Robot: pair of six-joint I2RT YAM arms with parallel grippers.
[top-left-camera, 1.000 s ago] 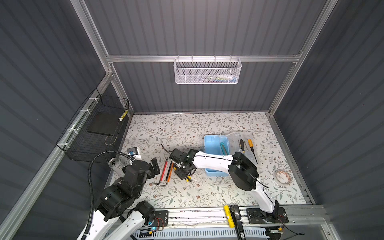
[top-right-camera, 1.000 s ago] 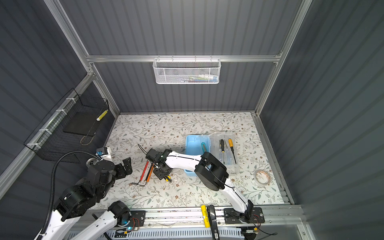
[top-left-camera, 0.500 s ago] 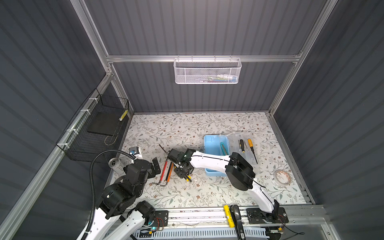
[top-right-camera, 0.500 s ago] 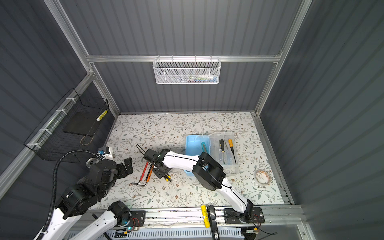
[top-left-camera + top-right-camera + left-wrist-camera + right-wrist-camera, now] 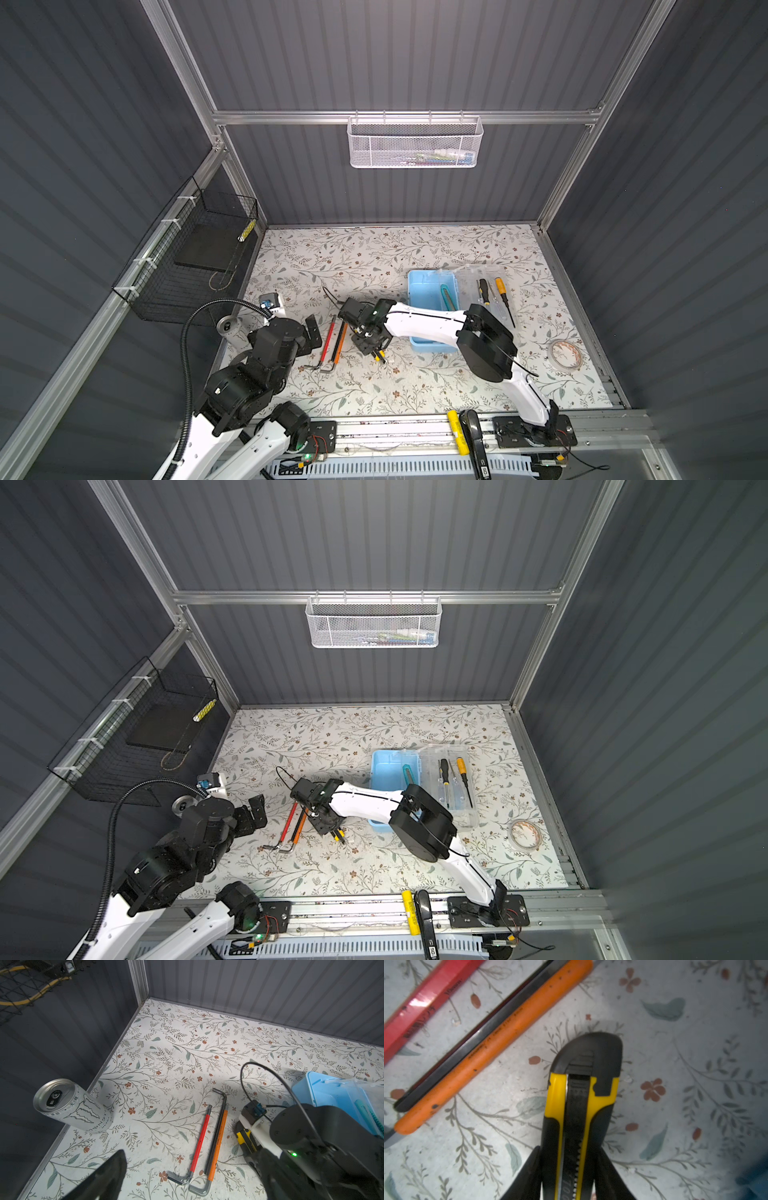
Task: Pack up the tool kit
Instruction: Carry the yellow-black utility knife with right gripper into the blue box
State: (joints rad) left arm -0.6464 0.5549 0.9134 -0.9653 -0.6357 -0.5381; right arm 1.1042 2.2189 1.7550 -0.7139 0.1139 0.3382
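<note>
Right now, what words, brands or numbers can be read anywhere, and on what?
"10mm": red hex key.
"700", cut off: utility knife.
"无糖", apparently, plus claw logo: drink can.
Orange hex key: print blurred.
Yellow bar: print too small.

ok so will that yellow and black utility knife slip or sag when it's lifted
The utility knife looks rigid, so it should lift without sagging. The right gripper flanks its black, rubbery-looking sides, so slipping seems unlikely. Its flat body probably won't roll if dropped.
</note>
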